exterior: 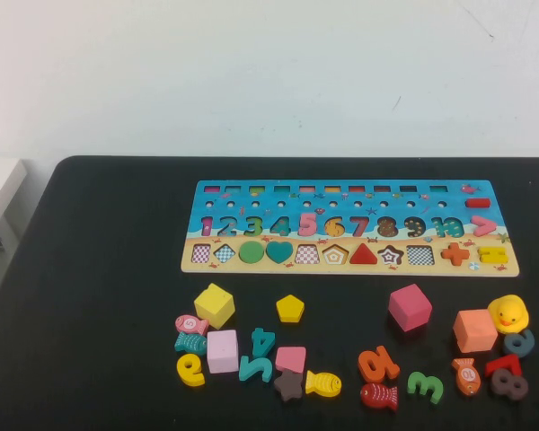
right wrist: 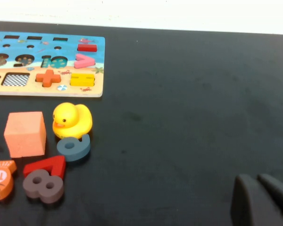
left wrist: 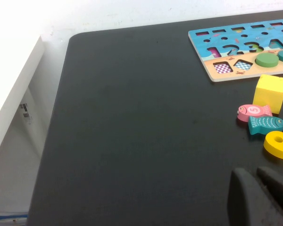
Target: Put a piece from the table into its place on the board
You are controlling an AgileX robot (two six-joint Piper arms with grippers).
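Before you, the black counter carries the long puzzle board toward its far edge. Nearer you lie loose pieces: the small yellow pentagon just beside a yellow cube, a magenta cube, a salmon cube touching a yellow duck, plus scattered wooden numbers and fish.

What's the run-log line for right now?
left gripper: shut, parked | right gripper: shut, parked | yellow pentagon: on table | board: pentagon slot empty
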